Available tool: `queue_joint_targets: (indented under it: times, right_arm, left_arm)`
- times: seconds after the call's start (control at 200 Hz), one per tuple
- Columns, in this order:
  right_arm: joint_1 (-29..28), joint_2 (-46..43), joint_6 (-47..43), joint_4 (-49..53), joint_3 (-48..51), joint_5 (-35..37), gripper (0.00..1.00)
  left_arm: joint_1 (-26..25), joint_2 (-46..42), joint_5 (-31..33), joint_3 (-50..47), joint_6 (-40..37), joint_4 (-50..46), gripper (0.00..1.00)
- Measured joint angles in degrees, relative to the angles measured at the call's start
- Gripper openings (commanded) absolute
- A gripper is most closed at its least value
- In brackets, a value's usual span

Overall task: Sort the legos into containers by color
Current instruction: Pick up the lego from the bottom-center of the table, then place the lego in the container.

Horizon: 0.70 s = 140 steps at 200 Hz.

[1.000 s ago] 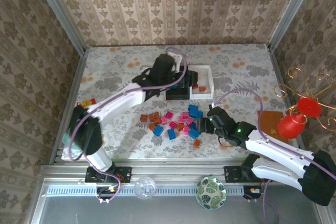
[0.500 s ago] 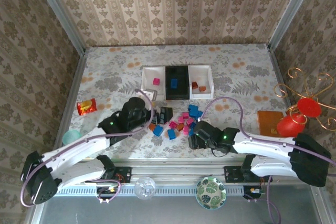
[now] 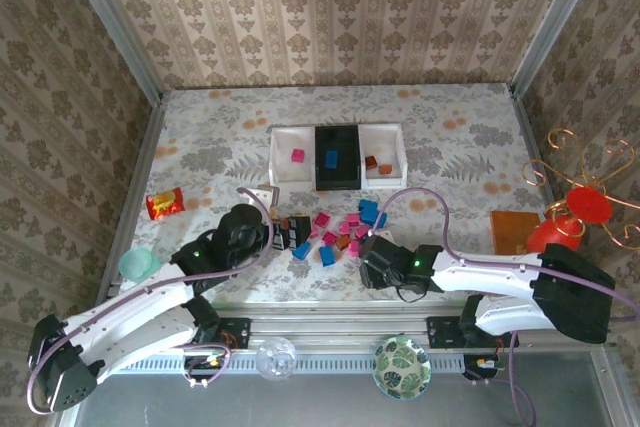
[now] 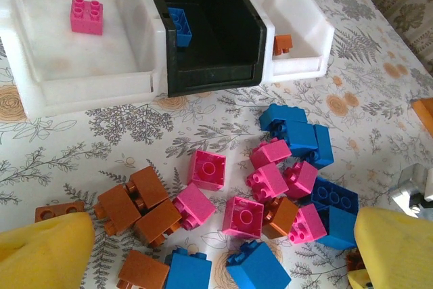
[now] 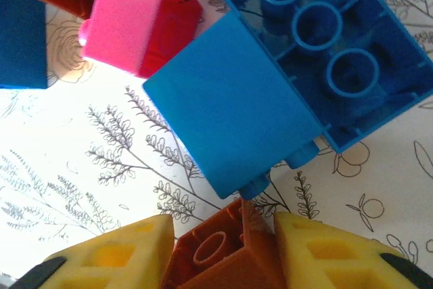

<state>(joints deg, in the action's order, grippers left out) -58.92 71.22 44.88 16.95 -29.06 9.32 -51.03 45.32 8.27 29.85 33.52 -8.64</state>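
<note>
we are in the picking step: most of the pile [image 4: 270, 181] lies loose, with only one or two bricks apiece in the trays [image 4: 88, 89]. the left gripper [image 3: 297, 231] is spread as wide as it goes and holds nothing. its pads [image 4: 47, 245] stand either side of the near edge of the pile, with brown bricks just by the left pad, blue ones between the two, and the trays well ahead of the tips. we judge it must settle on one brick, come down over it and close. the right gripper [image 5: 223, 255] is pinched on a brown brick [image 5: 213, 238], a pad against each side. a big blue brick [image 5: 270, 93] sits just ahead of the tips, and a pink brick [image 5: 142, 21] ahead to the left. next, we reckon, it should lift clear without dragging the blue brick, then carry to the right white tray [image 4: 298, 65], where brown already lies.
</note>
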Motion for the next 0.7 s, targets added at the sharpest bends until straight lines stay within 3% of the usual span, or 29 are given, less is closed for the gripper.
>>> queue_joint_targets:
  times: [0.3, 0.51, 0.7]
  right_arm:
    - [2.05, -10.10, -3.82, 7.15, -6.29, 0.26, 0.31]
    - [18.73, -9.68, -10.84, 6.97, -18.43, 0.92, 0.31]
    - [30.05, 5.99, -14.80, 3.02, -29.55, 1.64, 0.32]
  left_arm:
    - [0.46, -0.02, -0.11, 0.00, 0.00, -0.02, 1.00]
    - [0.87, -0.02, -0.11, -0.68, 0.39, 0.04, 1.00]
    - [0.87, -0.02, -0.31, -1.11, 1.03, -0.11, 1.00]
